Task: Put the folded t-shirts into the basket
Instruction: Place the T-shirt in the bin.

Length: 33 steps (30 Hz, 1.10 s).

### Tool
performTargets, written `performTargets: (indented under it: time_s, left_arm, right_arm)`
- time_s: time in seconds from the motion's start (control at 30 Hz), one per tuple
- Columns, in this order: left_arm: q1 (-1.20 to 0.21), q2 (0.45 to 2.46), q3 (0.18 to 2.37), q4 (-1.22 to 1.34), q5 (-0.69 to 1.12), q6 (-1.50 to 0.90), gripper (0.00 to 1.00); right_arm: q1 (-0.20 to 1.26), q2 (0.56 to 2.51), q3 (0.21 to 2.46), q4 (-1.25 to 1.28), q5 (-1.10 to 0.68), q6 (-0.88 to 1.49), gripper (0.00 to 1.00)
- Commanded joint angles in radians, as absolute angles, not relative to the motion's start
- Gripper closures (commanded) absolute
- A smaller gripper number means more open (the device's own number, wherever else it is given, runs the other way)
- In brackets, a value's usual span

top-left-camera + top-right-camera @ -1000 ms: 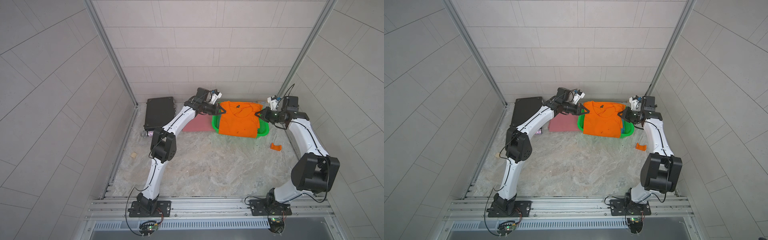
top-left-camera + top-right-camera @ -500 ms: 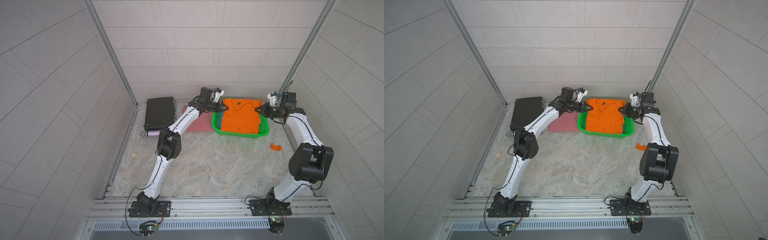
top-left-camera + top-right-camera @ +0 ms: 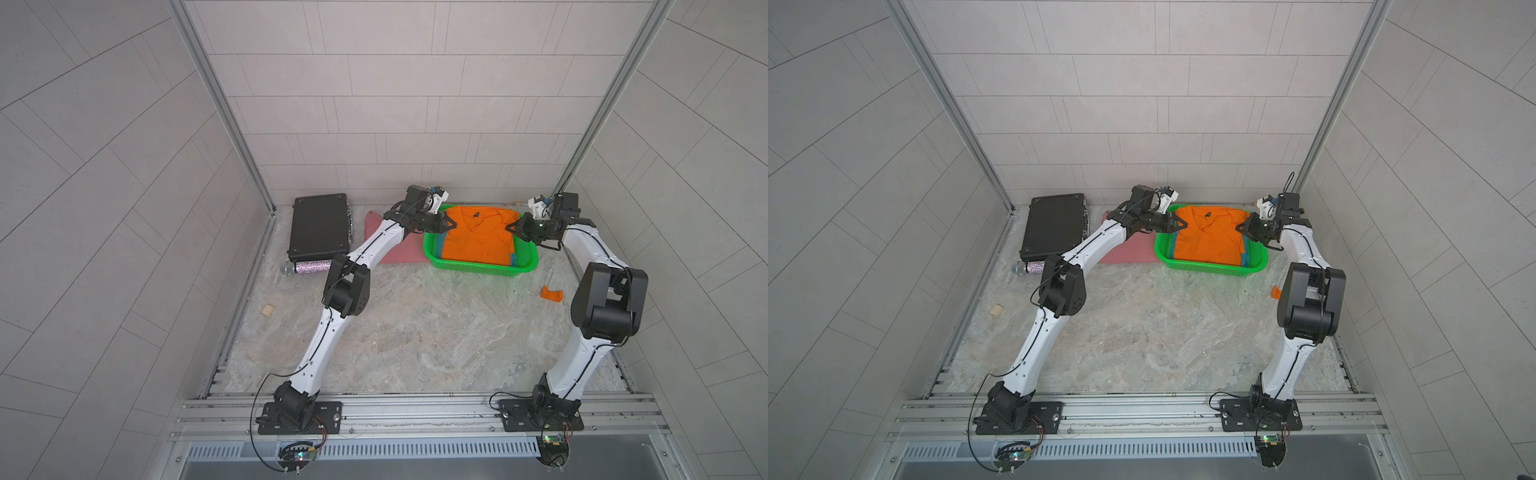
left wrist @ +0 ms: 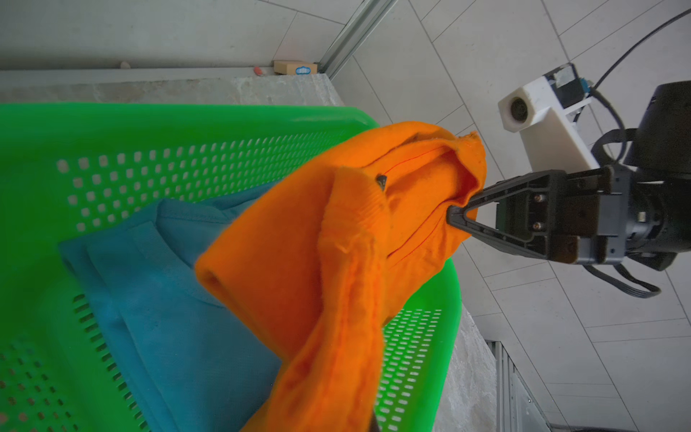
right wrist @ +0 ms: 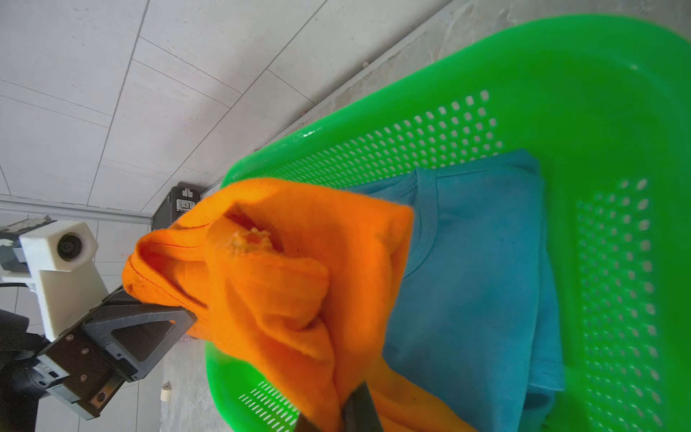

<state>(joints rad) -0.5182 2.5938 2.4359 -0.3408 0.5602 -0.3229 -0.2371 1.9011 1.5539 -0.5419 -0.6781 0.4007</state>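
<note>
Stretched forward, wrists turned inward, pinching with left gripper [image 3: 453,224] and right gripper [image 3: 508,228] shut tight on opposite shoulders of the orange t-shirt [image 3: 478,245]. Holding it draped over the teal t-shirt [image 4: 168,318] inside the green basket [image 3: 482,272] near the tabletop's far edge.

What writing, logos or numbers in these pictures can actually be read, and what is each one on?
"db", roughly: small white mark on the black case.
Too blurred to read: blue sticker on the small cardboard box.
Too small to read: dark neck tag on the orange t-shirt.
Nothing else readable.
</note>
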Motion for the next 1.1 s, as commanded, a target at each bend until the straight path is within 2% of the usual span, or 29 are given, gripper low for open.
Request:
performTargets:
  time_s: [0.0,0.53,0.8,1.07]
  left_arm:
    - [-0.522,2.593,2.476,-0.323,0.558,-0.314,1.0]
    - [-0.525,2.555,2.458,-0.345,0.584,-0.33,1.0]
    - [-0.525,2.499,2.453,-0.355,0.609,-0.361,1.0]
    - [-0.531,2.447,2.384,-0.362,0.614,-0.357,1.0]
  right_arm:
    - [-0.245,1.902,1.562,-0.509,-0.69,0.397,1.0]
    - [-0.254,1.818,1.501,-0.53,-0.685,0.379,1.0]
    - [-0.255,1.759,1.555,-0.587,-0.689,0.375,1.0]
    - [-0.254,1.737,1.501,-0.575,-0.695,0.377,1.0]
